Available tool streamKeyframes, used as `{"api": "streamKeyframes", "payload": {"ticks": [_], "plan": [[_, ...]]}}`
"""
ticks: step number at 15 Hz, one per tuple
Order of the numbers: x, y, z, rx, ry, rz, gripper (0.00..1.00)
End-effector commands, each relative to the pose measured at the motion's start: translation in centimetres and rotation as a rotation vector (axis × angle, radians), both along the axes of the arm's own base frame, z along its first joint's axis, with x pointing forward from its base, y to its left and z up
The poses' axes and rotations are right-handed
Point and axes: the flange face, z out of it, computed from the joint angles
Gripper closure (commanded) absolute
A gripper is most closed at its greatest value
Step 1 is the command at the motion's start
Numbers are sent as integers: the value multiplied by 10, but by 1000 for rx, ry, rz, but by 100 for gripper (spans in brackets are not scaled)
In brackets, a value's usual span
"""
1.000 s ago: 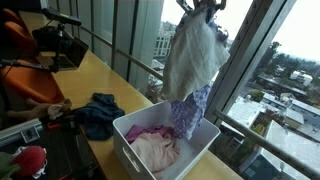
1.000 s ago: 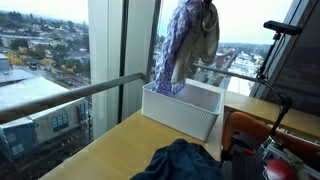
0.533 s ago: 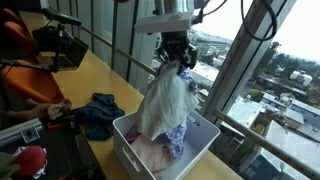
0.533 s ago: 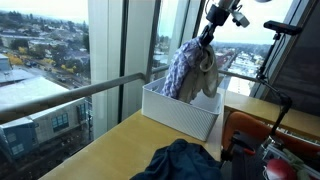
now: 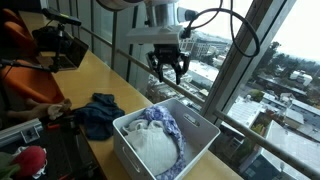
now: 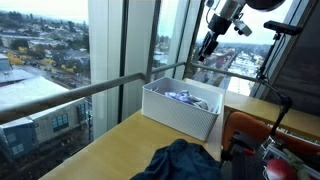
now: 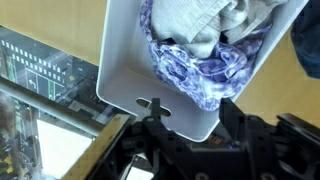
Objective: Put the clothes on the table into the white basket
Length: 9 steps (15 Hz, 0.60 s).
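Hovering straight over the white basket (image 5: 126,150), the hand (image 5: 166,70) has its fingers spread well apart, with nothing between them and nothing touching them. It is empty and clear of the rim.

Directly below the hand, a lilac-and-white patterned garment (image 5: 158,123) lies bunched inside the basket, its pale side turned up and its printed folds heaped toward the far wall. It sits loosely, as soft cloth does once it has only its own weight to shape it. The wrist view shows it filling much of the bin, just beyond the slot handle (image 7: 150,103) in the near wall. Whether a pink garment lies under it cannot be told from here.

Well off to the side of the hand, and lower, the dark navy garment (image 5: 97,112) is crumpled on the wooden counter (image 5: 100,78) just beside the basket, outside it. By the look of things, this is the piece left to fetch. The hand's height above the basket makes sense, since it leaves room to swing across to the navy heap without catching the tall walls. The open fingers suit a descent onto the crumpled folds.
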Motion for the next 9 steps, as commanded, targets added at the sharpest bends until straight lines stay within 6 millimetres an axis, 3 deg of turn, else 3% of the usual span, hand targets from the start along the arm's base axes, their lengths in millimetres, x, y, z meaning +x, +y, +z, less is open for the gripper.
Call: {"api": "streamKeyframes", "payload": {"ticks": [1,2,4,9], "plan": [[-22,44,17,34,-48,56,6],[-26,67,9,44,-38,83,1],[-40,110,-15,52,-6,144,0],[-81,208,-99,82,105,248,0]]}}
